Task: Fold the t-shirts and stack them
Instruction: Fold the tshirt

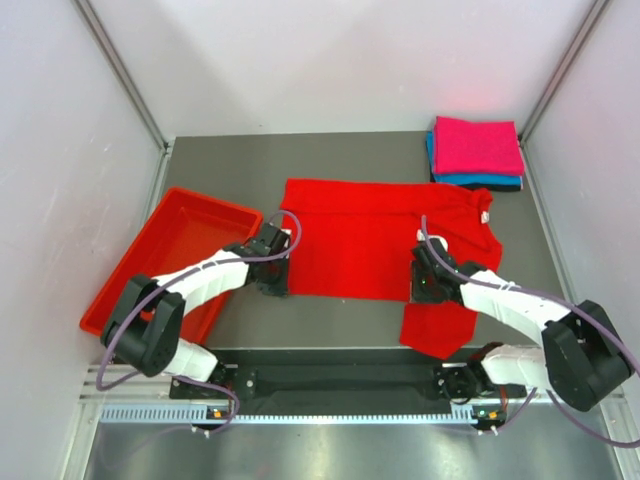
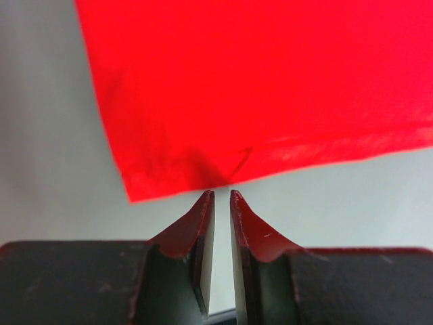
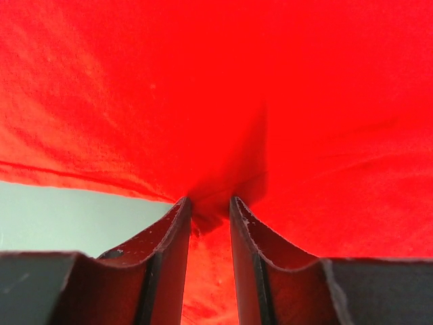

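At the far left a red tray [image 1: 150, 262] lies on the surface [image 1: 225, 170], tilted and not part of the work. Just beside its right rim is the left hand [image 2: 220, 195], low at the near left corner of the red shirt [image 1: 365, 235]. In the left wrist view its two fingers are drawn almost together with the tips at the hem. Small creases in the cloth run toward the tips, but I judge that it is shut just short of the edge, holding nothing.

The red shirt is spread flat in the middle of the surface, lying sideways with its collar toward the right. One sleeve [image 1: 438, 328] hangs down at the near right, toward the front edge of the surface.

The right hand [image 3: 210, 203] is at the near edge of the shirt, where this sleeve begins. Its fingers are still part open around the cloth, and a bunch of red fabric fills the gap between them.

At the far right corner three shirts are already folded and piled: the pink shirt [image 1: 478, 145] on top, the blue shirt [image 1: 470, 180] under it, and the black shirt [image 1: 505, 186] at the bottom, only a strip showing.

So the red shirt is the last one, and its far side is already folded in. The next move, I think, asks both hands to lift the near edge together at the same height. They must then carry it away toward the far edge, with the cloth kept stretched between them. The weak left grip may slip.
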`<action>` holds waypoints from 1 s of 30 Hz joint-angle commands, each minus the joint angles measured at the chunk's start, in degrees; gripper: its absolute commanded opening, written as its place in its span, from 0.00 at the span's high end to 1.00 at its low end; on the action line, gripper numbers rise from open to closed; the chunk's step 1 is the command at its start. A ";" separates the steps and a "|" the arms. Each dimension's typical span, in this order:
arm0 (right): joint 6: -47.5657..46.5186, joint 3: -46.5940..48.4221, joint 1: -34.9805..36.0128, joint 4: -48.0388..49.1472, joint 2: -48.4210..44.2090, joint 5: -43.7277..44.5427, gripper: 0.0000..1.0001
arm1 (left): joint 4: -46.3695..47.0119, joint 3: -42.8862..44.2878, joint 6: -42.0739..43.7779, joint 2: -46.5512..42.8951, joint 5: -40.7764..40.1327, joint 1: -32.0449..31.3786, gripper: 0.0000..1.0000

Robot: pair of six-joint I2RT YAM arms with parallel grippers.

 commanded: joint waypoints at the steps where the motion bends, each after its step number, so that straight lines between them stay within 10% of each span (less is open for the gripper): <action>1: 3.08 -1.57 2.13 -2.74 -2.25 0.53 0.70 | -0.84 -2.49 -1.63 -3.57 -0.99 -0.35 0.79; 13: 5.65 0.70 4.68 -6.87 -8.32 1.94 0.69 | -2.61 7.07 -2.43 -6.83 0.68 -0.52 0.75; 30: -11.49 31.73 -8.77 5.43 27.79 5.72 0.72 | 5.49 27.03 -0.05 17.87 1.03 0.44 0.75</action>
